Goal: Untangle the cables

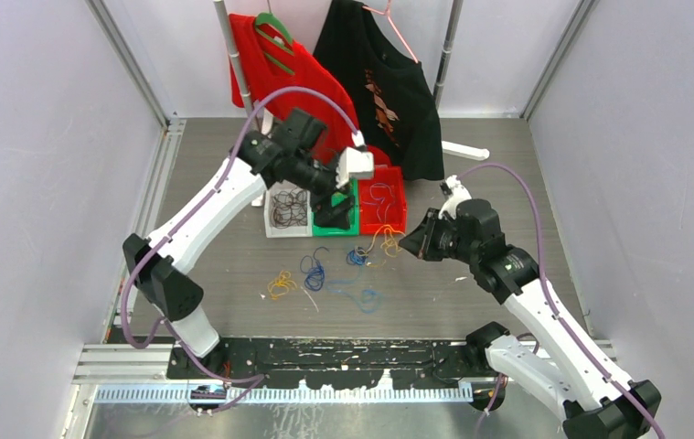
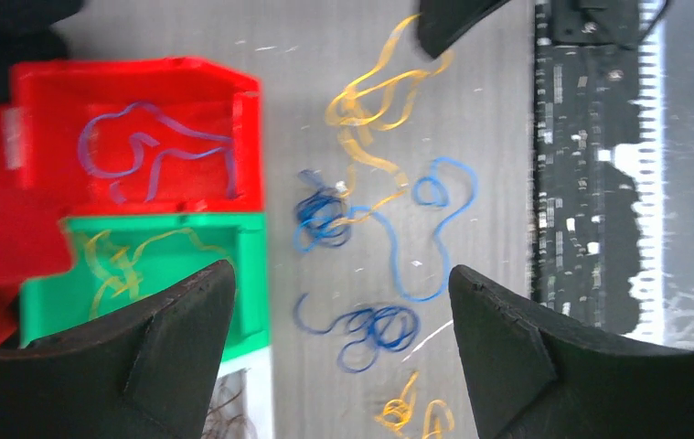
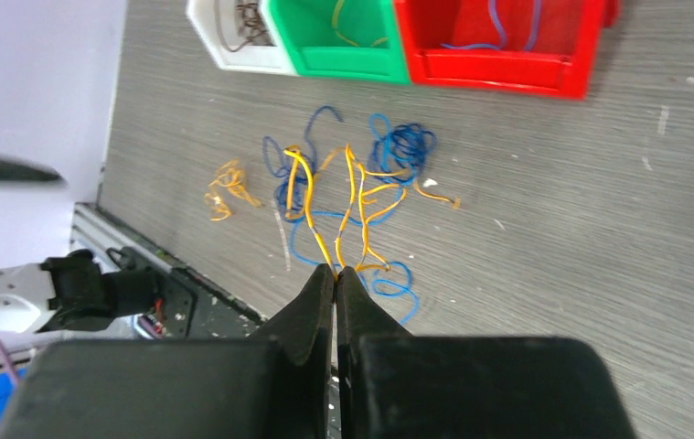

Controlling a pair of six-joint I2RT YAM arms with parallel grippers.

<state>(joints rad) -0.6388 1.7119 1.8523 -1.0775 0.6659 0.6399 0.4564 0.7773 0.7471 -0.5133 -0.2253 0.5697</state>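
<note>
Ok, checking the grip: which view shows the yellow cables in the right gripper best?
Right wrist view: the yellow cables run straight into the shut right gripper. The top view shows them tiny; the left wrist view shows them blurred, the grip mostly cropped.

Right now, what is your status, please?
Left gripper open near the green bin. Right gripper shut on yellow cables. Blue cables loose on table.

top: high at 6 o'clock, looking down | left wrist: near, tilted down, facing 3 o'clock | right wrist: low, facing 10 o'clock | shared: red bin [image 3: 498, 69], cables [image 3: 352, 183]
</note>
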